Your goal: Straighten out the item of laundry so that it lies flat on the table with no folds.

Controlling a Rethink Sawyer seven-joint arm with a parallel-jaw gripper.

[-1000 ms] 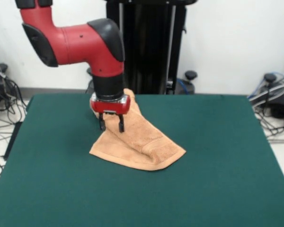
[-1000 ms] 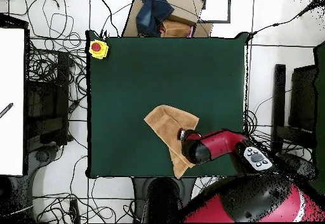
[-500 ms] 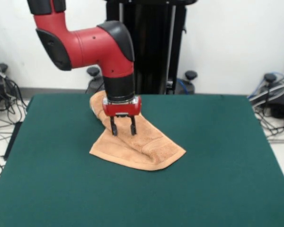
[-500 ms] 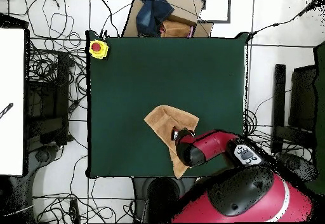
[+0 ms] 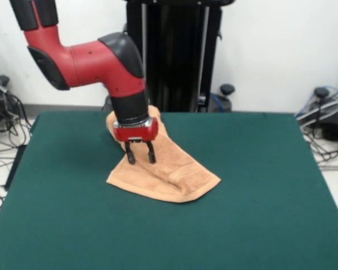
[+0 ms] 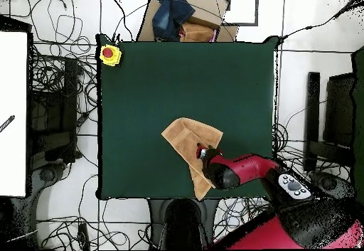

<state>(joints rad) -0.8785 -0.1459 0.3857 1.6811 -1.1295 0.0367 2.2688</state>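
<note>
While the red and black arm (image 5: 96, 59) reaches down from above, its gripper (image 5: 139, 156) stands upright over the towel (image 5: 169, 171), its two dark fingers (image 5: 129, 154) a little apart with the tips at the cloth; whether they pinch any fabric cannot be told. Orange-tan and rumpled, the towel lies folded over itself on the dark green table (image 5: 259, 214), with a raised ridge toward its right corner. Seen from overhead, a yellow box with a red button (image 6: 109, 54) sits at one table corner.
</note>
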